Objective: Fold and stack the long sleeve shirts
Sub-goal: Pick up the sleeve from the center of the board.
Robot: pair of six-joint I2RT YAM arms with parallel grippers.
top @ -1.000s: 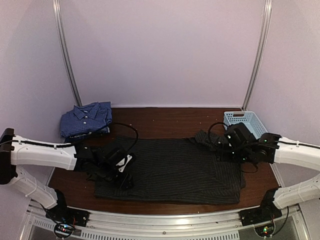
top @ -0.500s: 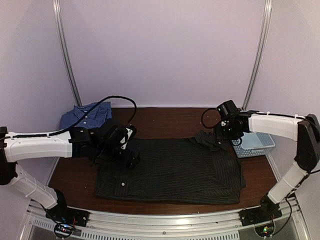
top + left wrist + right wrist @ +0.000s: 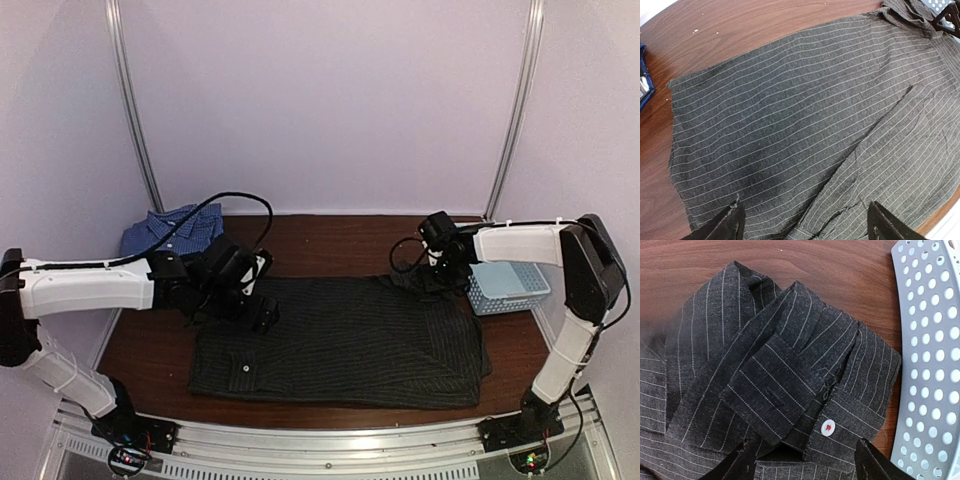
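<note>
- The left claw (image 3: 805, 227) is standing with its fingers wide apart and nothing between them, hovering low over the left end of the black pinstriped shirt (image 3: 340, 340).
- The right claw (image 3: 807, 460) is also gaping, hanging over a bunched sleeve cuff (image 3: 790, 375) at the shirt's far right corner. It is gripping nothing that I can see (only its fingertips are showing, at the bottom of its own view).
- The black pinstriped shirt is lying spread flat along the near half of the table (image 3: 330, 235), stopping well short of the left edge and the right edge, its pale stripes running lengthwise. It is looking like a wide rectangle, with one panel or sleeve laid inward and making a diagonal line across the cloth.
- The sleeve cuff is sitting crumpled, showing a pale button (image 3: 828, 426) with a red mark, just beside the light blue basket (image 3: 510, 285) at the table's right edge.
- The blue checked shirt (image 3: 170, 235) is resting folded in the far left corner.
- On progress, one shirt seems done and the black one is sitting mid-fold — tucking that cuff, the crosswise folds and stacking are remaining.
</note>
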